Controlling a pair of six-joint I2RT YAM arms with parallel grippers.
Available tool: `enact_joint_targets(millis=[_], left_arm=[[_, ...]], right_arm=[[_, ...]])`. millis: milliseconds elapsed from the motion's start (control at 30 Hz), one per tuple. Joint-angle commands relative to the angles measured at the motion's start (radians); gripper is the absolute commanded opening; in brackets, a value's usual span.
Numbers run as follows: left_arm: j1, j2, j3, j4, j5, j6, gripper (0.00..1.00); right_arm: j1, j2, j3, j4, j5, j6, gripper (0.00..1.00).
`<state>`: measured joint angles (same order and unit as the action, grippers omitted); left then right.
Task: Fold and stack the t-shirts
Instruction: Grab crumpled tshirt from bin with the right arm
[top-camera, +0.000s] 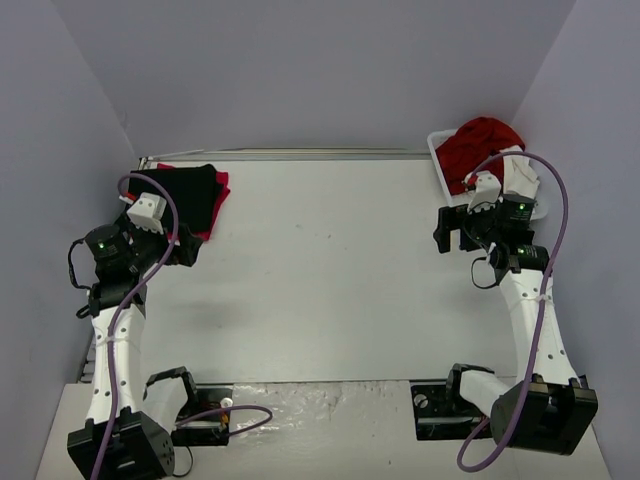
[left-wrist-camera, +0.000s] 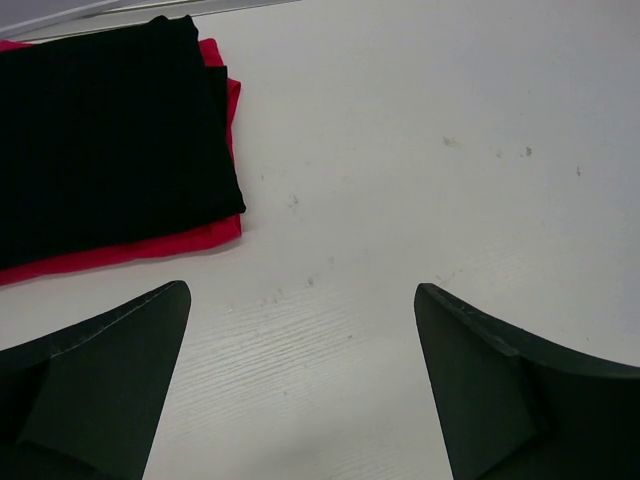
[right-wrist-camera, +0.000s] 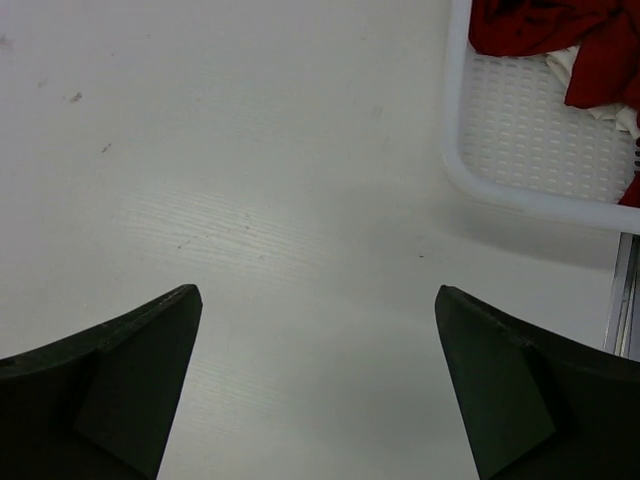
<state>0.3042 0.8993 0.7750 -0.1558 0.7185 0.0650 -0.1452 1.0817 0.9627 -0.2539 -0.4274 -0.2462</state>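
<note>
A folded black t-shirt (top-camera: 184, 190) lies on a folded bright red t-shirt (top-camera: 221, 196) at the table's far left; both also show in the left wrist view, black (left-wrist-camera: 100, 140) over red (left-wrist-camera: 140, 248). A crumpled dark red t-shirt (top-camera: 482, 143) and a cream-white one (top-camera: 520, 176) lie in the white basket (top-camera: 438, 150) at the far right; the right wrist view shows the dark red t-shirt (right-wrist-camera: 560, 30) and the basket (right-wrist-camera: 520, 195). My left gripper (top-camera: 183, 250) (left-wrist-camera: 302, 290) is open and empty, just near of the stack. My right gripper (top-camera: 452, 236) (right-wrist-camera: 318, 292) is open and empty over bare table, left of the basket.
The white table (top-camera: 330, 270) runs between grey walls. A metal rail (top-camera: 290, 154) edges the far side. The arm bases and purple cables (top-camera: 215, 415) sit at the near edge.
</note>
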Motion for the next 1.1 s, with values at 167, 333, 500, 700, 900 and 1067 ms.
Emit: enact_joint_targets(millis=[167,333,500,700,900,1067], left_arm=[[0.012,-0.010,0.041,0.019,0.033,-0.018,0.94],[0.013,-0.022,0.050,0.009,0.021,-0.011,0.94],[0.013,-0.028,0.063,-0.008,0.013,0.013,0.94],[0.015,-0.002,0.127,-0.074,-0.005,0.055,0.94],[0.013,0.058,0.188,-0.131,-0.131,0.146,0.94],[0.013,0.128,0.207,-0.169,-0.143,0.243,0.94]], right_arm=[[0.059,0.107,0.112,0.070,0.208,-0.114,1.00],[0.062,0.285,0.313,0.123,0.430,-0.179,1.00],[0.075,0.412,0.347,0.349,0.653,-0.272,1.00],[0.081,0.621,0.373,0.482,0.791,-0.311,1.00],[0.117,0.751,0.360,0.628,0.886,-0.387,1.00],[0.131,0.868,0.418,0.694,0.915,-0.430,1.00]])
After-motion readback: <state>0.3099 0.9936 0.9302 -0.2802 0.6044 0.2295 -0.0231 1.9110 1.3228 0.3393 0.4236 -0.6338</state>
